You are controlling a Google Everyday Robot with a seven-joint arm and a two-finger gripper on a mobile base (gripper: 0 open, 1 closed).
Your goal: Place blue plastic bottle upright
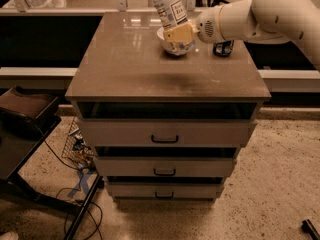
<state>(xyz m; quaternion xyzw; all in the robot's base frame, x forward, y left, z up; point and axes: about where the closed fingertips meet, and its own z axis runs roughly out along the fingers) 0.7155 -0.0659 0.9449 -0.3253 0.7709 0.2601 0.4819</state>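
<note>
The blue plastic bottle point(169, 9) is clear and pale with a white label with dark print. It stands nearly upright, leaning a little to the left, with its base low over the back middle of the brown cabinet top point(130, 69). My gripper point(179, 35) comes in from the right on a white arm and is shut on the bottle's lower part with tan fingers point(178, 33). The base does not touch the top. The bottle's cap is cut off by the upper edge of the view.
A dark can point(223, 48) stands on the cabinet top just right of my gripper, under the arm. The cabinet has three drawers point(165, 134). A dark stand point(25, 119) and loose cables point(75, 149) are on the floor at left. A rail runs behind the cabinet.
</note>
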